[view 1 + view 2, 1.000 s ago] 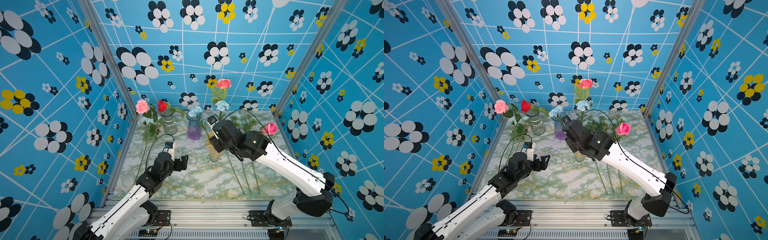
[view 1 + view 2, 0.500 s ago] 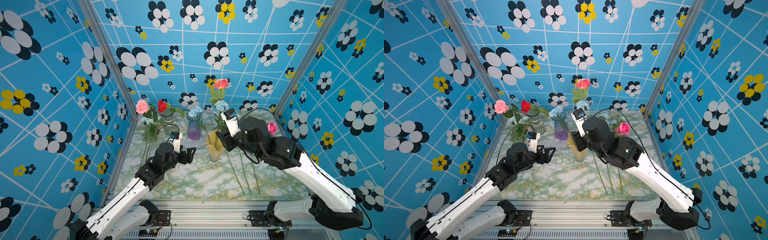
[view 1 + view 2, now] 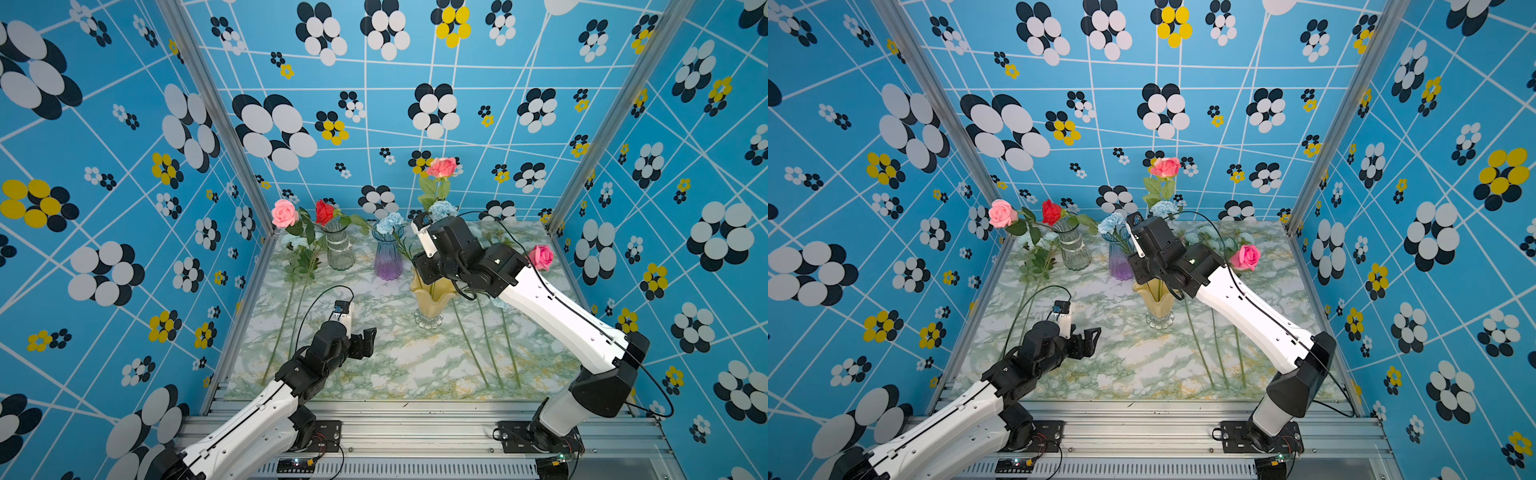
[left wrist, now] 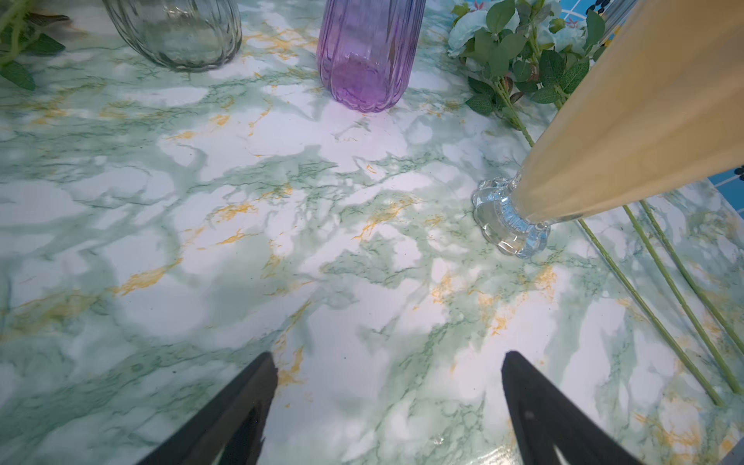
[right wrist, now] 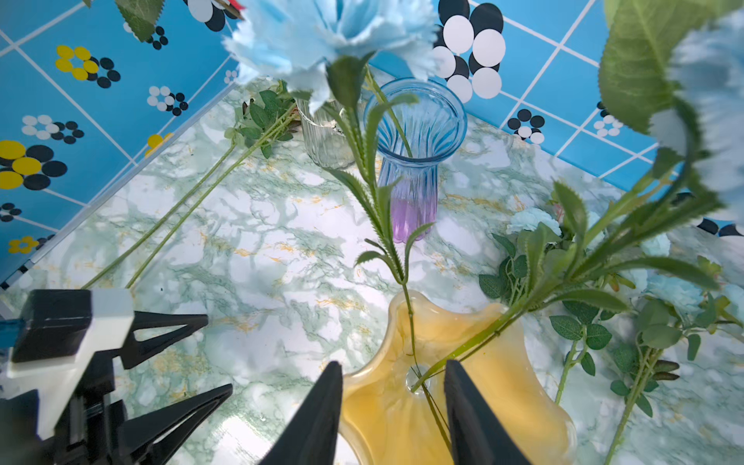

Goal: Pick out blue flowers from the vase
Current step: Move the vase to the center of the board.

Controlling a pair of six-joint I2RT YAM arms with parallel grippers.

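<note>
Right wrist view looks down into the yellow vase (image 5: 523,362), where two green stems (image 5: 463,346) meet in its mouth. The right gripper (image 5: 392,366) hangs just over that mouth, its fingers (image 5: 318,414) drawn narrow but apart, one on each side of the stems. Neither pad presses a stem, so it holds nothing.

Two blue flowers (image 5: 334,32) stand up from this vase. One ruffled bloom leans toward the purple vase (image 5: 414,169). A second bloom (image 5: 716,100) is blurred at the frame edge. More pale blue blooms (image 5: 531,219) lie on the table (image 5: 261,249) beside the yellow vase, among small round leaves.

In both top views the right arm (image 3: 540,303) reaches over the yellow vase (image 3: 432,299) (image 3: 1158,303) and hides its own fingertips. One blue bloom (image 3: 442,208) shows just behind the wrist, another blue bloom (image 3: 390,222) sits above the purple vase. A pink rose (image 3: 442,166) stands tallest, above the arm. The clear vase (image 3: 338,249) at the back left holds a red rose (image 3: 324,211), and long bare stems lie on the table at both sides.

The left gripper (image 3: 365,340) hovers low over the front left of the table, well apart from every vase. Left wrist view shows its fingers (image 4: 241,406) spread wide over bare marble
</note>
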